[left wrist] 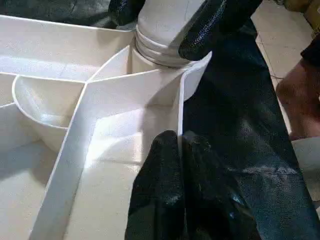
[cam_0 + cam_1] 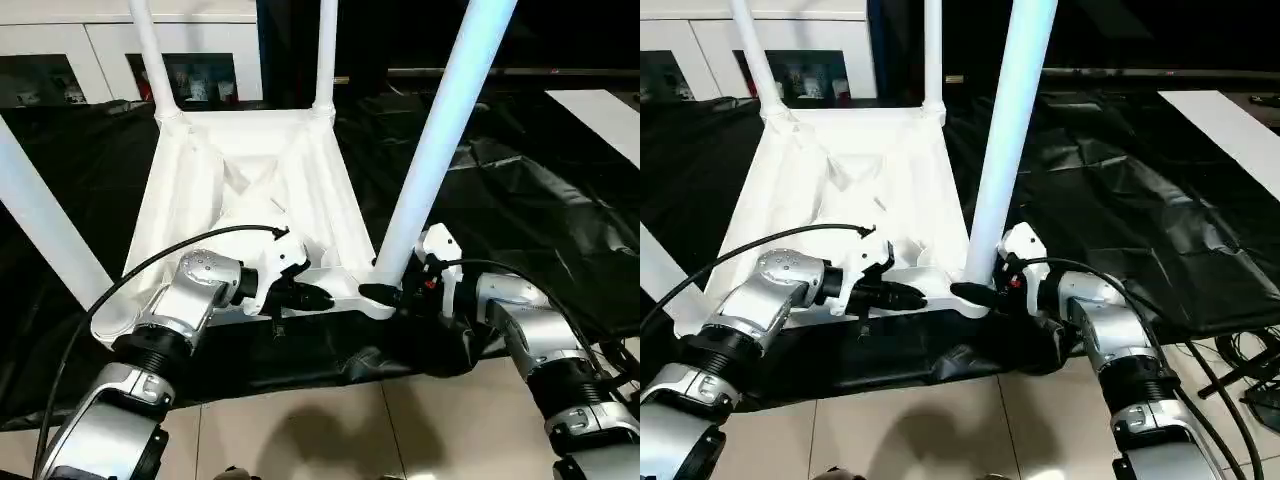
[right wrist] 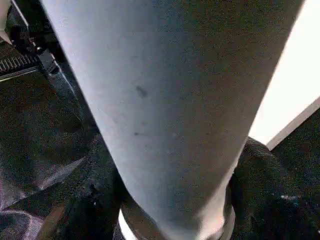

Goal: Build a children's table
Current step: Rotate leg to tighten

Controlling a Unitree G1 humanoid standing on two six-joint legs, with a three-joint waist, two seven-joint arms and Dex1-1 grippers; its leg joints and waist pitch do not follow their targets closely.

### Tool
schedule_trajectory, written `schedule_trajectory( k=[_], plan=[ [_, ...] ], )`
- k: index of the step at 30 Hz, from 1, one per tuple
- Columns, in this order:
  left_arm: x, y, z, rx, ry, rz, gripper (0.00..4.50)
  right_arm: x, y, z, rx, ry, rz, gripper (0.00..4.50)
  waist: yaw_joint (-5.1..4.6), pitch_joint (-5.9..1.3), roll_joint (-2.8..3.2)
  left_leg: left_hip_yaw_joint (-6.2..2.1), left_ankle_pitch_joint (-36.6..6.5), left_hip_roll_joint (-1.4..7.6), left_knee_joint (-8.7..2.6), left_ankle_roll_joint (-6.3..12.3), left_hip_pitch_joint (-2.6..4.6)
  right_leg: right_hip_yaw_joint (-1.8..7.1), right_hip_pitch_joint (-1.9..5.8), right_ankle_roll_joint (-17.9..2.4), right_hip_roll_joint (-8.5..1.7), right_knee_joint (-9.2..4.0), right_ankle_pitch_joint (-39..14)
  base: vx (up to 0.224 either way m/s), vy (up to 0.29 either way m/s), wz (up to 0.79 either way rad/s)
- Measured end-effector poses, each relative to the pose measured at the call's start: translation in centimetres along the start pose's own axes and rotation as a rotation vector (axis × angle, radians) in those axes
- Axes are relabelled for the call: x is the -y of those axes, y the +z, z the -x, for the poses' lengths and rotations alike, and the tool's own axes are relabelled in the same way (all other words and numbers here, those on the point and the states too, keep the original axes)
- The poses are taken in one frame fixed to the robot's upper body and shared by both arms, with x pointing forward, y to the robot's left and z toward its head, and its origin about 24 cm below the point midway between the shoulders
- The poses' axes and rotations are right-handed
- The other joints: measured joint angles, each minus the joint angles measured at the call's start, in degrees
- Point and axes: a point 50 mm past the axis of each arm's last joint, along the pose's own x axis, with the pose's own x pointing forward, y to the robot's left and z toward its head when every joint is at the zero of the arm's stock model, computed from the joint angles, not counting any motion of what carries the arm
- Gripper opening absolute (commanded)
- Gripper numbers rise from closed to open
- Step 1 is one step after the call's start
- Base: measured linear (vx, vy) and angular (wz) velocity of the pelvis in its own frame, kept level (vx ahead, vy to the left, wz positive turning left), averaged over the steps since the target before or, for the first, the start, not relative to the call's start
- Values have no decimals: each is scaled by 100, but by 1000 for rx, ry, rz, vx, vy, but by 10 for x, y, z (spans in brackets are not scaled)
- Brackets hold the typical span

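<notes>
The white tabletop (image 2: pixel 250 170) lies upside down on a black sheet, ribbed underside up. Four white legs stand in its corner sockets: far left (image 2: pixel 150 50), far right (image 2: pixel 326 50), near left (image 2: pixel 40 220) and near right (image 2: pixel 440 150). My left gripper (image 2: pixel 318 298) is shut on the tabletop's near rim, just left of the near right socket. In the left wrist view its fingers (image 1: pixel 160 190) pinch that thin wall. My right gripper (image 2: pixel 392 290) reaches in from the right. It clasps the base of the near right leg (image 3: pixel 165 110), one black finger on each side of the collar.
A black sheet (image 2: pixel 520 190) covers the work table under and around the tabletop. Beige tiles (image 2: pixel 330 430) lie in front of it. A white cabinet with glass doors (image 2: pixel 60 60) stands at the back left. Dark cables (image 2: pixel 1240 370) lie at the right edge.
</notes>
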Motion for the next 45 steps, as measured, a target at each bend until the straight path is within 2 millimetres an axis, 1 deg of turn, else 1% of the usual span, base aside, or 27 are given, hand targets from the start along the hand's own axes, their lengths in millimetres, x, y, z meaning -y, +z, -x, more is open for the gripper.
schedule_trajectory(
  k=[2, 5, 10, 15, 17, 19, 21, 23, 26, 29, 31, 32, 34, 36, 39, 40, 41, 43, 44, 45],
  plan=[
    [-1, 1, -4, 2, 31, -3, 0, 2, -1, -1, 5, -51, -9, 248, -8, -2, -4, 0, -1, -1, 3, -3, 4, 2, 2, -2, 0, 2, 1, 0, 0, 0],
    [-4, 5, -15, 5, 100, -5, 0, 8, -4, -6, 26, -176, -48, 248, -27, -7, -16, 0, -1, -3, 7, -4, 12, 5, 9, -2, -1, 3, 2, 0, 0, 0],
    [-8, 17, -43, 12, 227, 6, 0, 17, -5, -16, 68, -439, -142, 248, -34, -11, -18, -1, 0, -6, 7, -6, 16, 8, 13, 3, -2, 1, 3, 0, 0, 0],
    [-9, 24, -59, 10, 311, 14, 0, 23, -3, -27, 79, -618, -198, 247, -34, -30, -22, -4, 0, -7, 6, -6, 18, 6, 17, -5, -2, 2, 8, 0, 0, 0],
    [-9, 25, -63, 10, 332, 15, 0, 24, -2, -30, 75, -662, -206, 247, -36, -39, -24, -4, 0, -7, 6, -6, 17, 6, 17, -8, -2, 0, 10, 0, 0, 0],
    [-8, 25, -64, 11, 335, 17, 0, 24, -2, -31, 71, -668, -206, 247, -36, -56, -12, -4, 0, -7, 6, -5, 20, 7, 22, -7, -2, -2, 10, 0, 0, 0],
    [-8, 25, -64, 13, 333, 14, 0, 24, -2, -31, 72, -665, -205, 247, -36, -61, -8, -4, -1, -7, 5, -5, 20, 6, 22, -7, -2, -2, 9, 0, 0, 0],
    [-8, 24, -63, 14, 331, 14, 0, 24, -2, -31, 74, -660, -202, 317, -36, -62, -7, -5, -1, -7, 2, -5, 20, 4, 20, -7, -1, -1, 9, 0, 0, 0],
    [-10, 23, -59, 13, 308, 10, 0, 24, -1, -27, 77, -582, -187, 326, -30, -58, -12, -8, -1, -7, -1, -5, 18, 2, 18, -4, -1, -1, 8, 0, 0, 0],
    [-10, 22, -55, 15, 280, 13, 0, 24, -2, -20, 62, -506, -154, 359, -25, -58, -12, -8, 0, -6, -5, -5, 15, 0, 14, -4, 0, -1, 7, 0, 0, 0],
    [-11, 19, -48, 14, 241, 15, 0, 21, -3, -12, 40, -405, -111, 369, -13, -55, -17, -9, 0, -4, -9, -5, 12, -4, 11, -1, 1, 0, 6, 0, 0, 0],
    [-11, 19, -45, 14, 230, 12, 0, 21, -2, -10, 36, -381, -101, 369, -14, -54, -16, -10, 0, -4, -9, -5, 10, -4, 7, -1, 2, 0, 6, 0, 0, 0],
    [-10, 14, -35, 11, 174, 4, 0, 17, -2, 0, 13, -271, -71, 369, -12, -49, -23, -10, 0, -3, -9, -5, 5, -4, 3, -1, 2, -1, 5, 0, 0, 0],
    [-9, 11, -26, 8, 136, 0, 0, 14, 0, 4, 5, -198, -47, 369, -19, -48, -24, -9, 0, -3, -8, -5, 4, -3, 2, 2, 2, -2, 4, 0, 0, 0],
    [-6, 5, -15, 6, 73, 3, 0, 8, 4, 4, -7, -97, -9, 369, -18, -47, -26, -8, -1, -3, -7, -5, 2, -2, 1, 1, 2, -4, 3, 0, 0, 0],
    [-5, 4, -12, 3, 48, 0, 0, 6, 3, 4, -16, -64, -1, 343, -15, -47, -26, -8, -1, -3, -8, -5, 2, -2, 1, 1, 2, -4, 1, 0, 0, 0],
    [-3, 3, -9, 2, 31, 1, 0, 4, 3, 3, -24, -37, 8, 336, -7, -47, -27, -8, -1, -3, -8, -5, -2, -3, -1, 0, 1, -5, 0, 0, 0, 0],
    [-2, -1, -1, -2, -5, 9, 0, 0, 0, 1, -37, 4, 10, 336, 6, -47, -26, -6, -2, -3, -9, -5, -3, -2, -2, -1, 1, -6, -3, 0, 0, 0],
    [-2, -2, 2, -3, -14, 12, 0, -1, -1, 1, -39, 12, 9, 317, 3, -46, -26, -5, -2, -3, -9, -5, -3, -2, -3, -1, 1, -6, -3, 0, 0, 0],
    [-2, -3, 3, -4, -18, 13, 0, -1, -2, 1, -41, 12, 7, 317, 3, -46, -27, -5, -2, -3, -9, -5, -3, -2, -3, -1, 1, -6, -3, 0, 0, 0]
  ],
)
